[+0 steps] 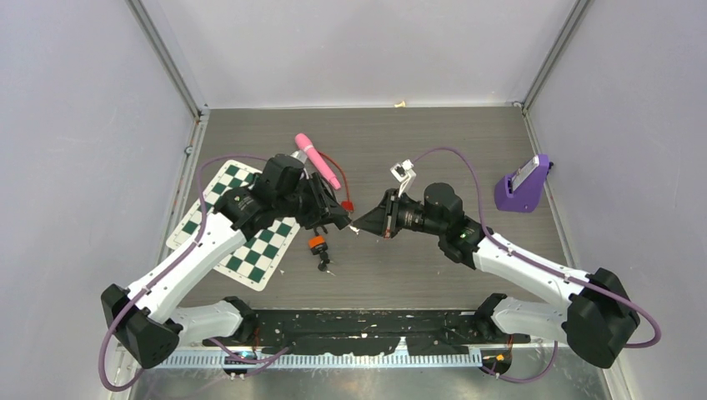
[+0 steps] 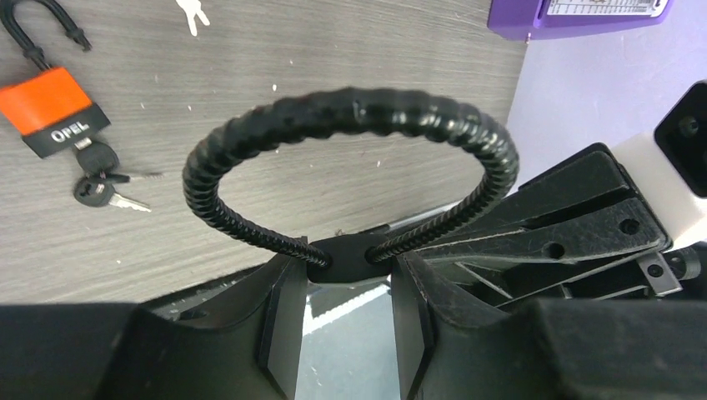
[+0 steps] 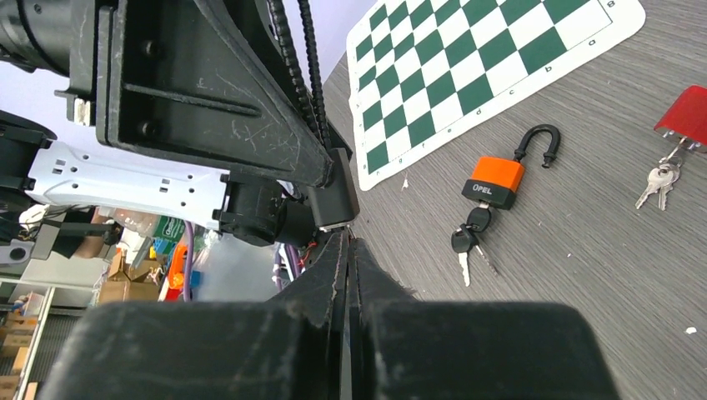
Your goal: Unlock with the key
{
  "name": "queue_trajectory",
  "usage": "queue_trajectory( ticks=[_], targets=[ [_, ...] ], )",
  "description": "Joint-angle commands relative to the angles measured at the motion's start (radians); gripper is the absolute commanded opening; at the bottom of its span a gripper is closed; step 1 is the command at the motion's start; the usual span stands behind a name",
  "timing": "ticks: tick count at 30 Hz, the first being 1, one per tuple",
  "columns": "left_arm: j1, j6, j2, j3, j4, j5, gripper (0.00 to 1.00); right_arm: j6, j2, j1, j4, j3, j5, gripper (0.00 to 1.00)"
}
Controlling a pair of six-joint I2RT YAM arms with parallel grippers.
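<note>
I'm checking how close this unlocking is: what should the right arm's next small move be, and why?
Probably a gentle wrist twist by the right gripper. Its jaws are shut with the tips at the black cable lock, which the left gripper clamps, and the cable looks seated at both ends. What the tips pinch is hidden.

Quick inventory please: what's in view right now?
chessboard mat: one, green and white, left side of the table
cable lock: one, black, body clamped in the left gripper
orange padlock: one, orange and black, shackle open, beside the chessboard mat
black-headed keys: two, at the orange padlock's base
red lock: one, on the table, partly seen
silver keys: small bunch, by the red lock
pink marker: one, beyond the left gripper
purple holder: one, table's right edge
left gripper: black, shut on the cable lock
right gripper: black, shut, tip at the cable lock's body
</note>
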Motion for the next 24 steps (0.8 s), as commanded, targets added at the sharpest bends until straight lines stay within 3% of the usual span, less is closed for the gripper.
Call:
queue_trajectory(
  ticks=[1,13,24],
  targets=[
    [0.035,-0.083,-0.006,-0.016,0.031,0.162,0.0,-0.016,-0.03,-0.007,0.052,0.047,0.028,0.05],
    [0.109,-0.352,0.057,-0.074,0.108,0.335,0.0,-0.095,-0.113,0.039,0.122,-0.048,0.166,0.05],
    [0.132,-0.526,0.043,-0.149,0.217,0.399,0.0,-0.192,-0.203,0.161,0.266,-0.186,0.426,0.05]
  ],
)
